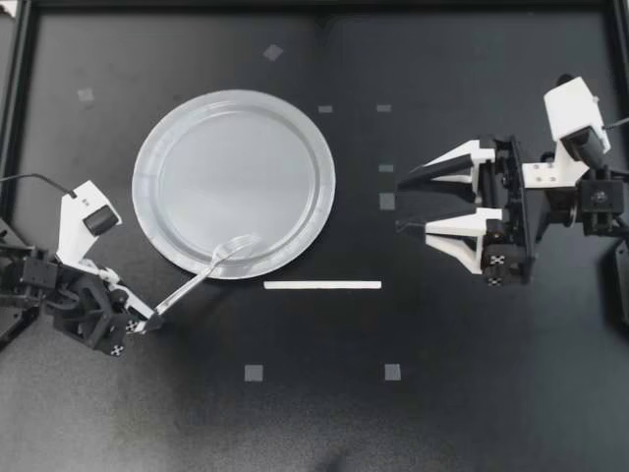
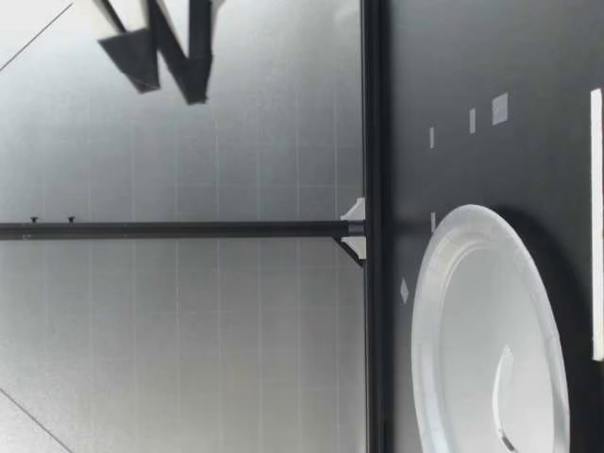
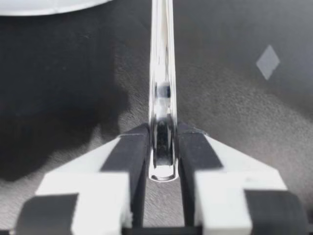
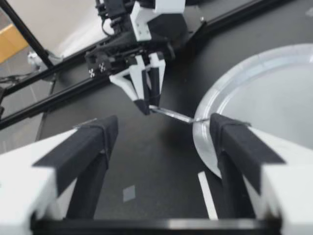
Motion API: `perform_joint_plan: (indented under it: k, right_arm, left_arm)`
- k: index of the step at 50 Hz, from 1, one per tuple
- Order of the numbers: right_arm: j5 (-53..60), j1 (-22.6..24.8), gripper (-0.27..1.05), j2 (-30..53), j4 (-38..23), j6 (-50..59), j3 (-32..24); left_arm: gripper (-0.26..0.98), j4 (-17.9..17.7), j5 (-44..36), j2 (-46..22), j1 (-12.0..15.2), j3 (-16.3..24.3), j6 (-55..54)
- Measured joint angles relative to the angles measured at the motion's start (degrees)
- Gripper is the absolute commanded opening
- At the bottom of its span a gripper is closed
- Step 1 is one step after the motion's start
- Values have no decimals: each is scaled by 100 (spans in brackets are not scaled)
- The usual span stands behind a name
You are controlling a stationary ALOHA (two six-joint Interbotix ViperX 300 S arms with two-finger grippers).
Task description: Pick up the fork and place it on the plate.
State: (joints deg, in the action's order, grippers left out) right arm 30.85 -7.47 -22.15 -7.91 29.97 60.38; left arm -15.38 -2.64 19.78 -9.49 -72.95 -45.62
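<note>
A round grey plate (image 1: 233, 147) lies left of the table's middle. The clear plastic fork (image 1: 201, 277) slants from my left gripper (image 1: 152, 320) up to the plate, its head over the rim nearest that gripper. The left gripper is shut on the end of the fork's handle (image 3: 161, 93), both pads pressing it from two sides (image 3: 161, 134). My right gripper (image 1: 403, 202) hovers to the right of the plate, open and holding nothing. Its wrist view shows the left gripper (image 4: 146, 105), the fork (image 4: 171, 115) and the plate (image 4: 264, 93) ahead of its spread fingers (image 4: 93, 142).
A white strip (image 1: 322, 285) lies on the black table just beside the plate. Small grey tape squares (image 1: 254, 373) dot the surface. In the low view an open gripper (image 2: 168, 87) hangs high above the table, and the fork's head (image 2: 500, 387) rests inside the plate (image 2: 444, 283).
</note>
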Motion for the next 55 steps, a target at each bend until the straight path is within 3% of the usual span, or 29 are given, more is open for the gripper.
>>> perform_joint_plan:
  k: [17,35,55]
  right_arm:
    - [141,123,73,202,-9,35,-9]
    - [141,123,73,220,-9,44,-35]
    - [141,132,73,229,0,35,-35]
  left_arm:
    - [4,9,-185,-272,35,-35,53]
    - [5,18,237,-114,44,-9,53]
    - [21,9,422,-105,44,35,62]
